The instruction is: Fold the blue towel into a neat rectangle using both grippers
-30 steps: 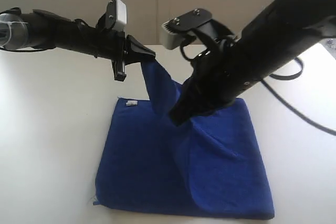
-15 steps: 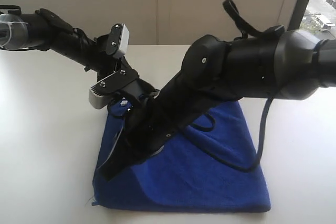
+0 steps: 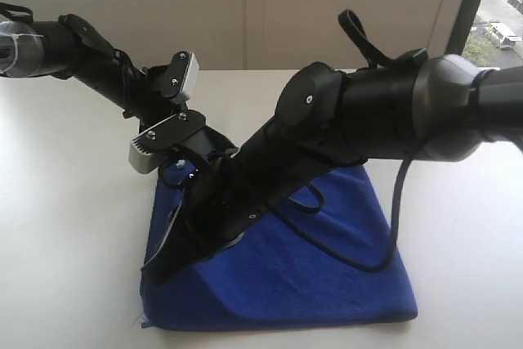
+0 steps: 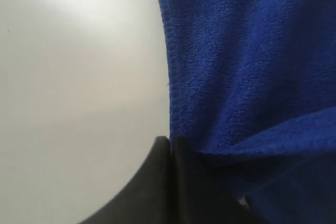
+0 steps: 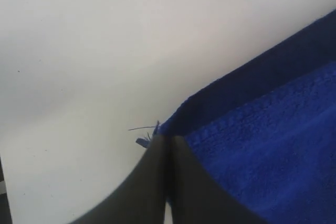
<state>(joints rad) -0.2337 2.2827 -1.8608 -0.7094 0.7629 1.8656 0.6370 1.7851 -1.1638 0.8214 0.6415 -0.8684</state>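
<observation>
In the exterior view the right arm [image 3: 368,120] hides part of the left gripper [image 4: 170,148] and much of the blue towel [image 3: 327,284]. Both grippers are pinched tight on towel hem. The right gripper [image 3: 155,271] holds the 8 o'clock corner, with the cloth lying on the table [image 3: 65,202] toward 3 o'clock.

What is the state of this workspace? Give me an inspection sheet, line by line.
Surface: white table, plain and smooth.
Job's things: blue towel lies on the table, doubled over in at least two layers, with loose threads at one corner.
Clutter: nothing seen.
Grippers: left gripper shut on the towel's hemmed edge; right gripper shut on a towel corner, well above the table.
Cables: black cable hangs in a loop from the right arm above the towel.
Surroundings: beige wall behind the table; window at the far right of the exterior view.
</observation>
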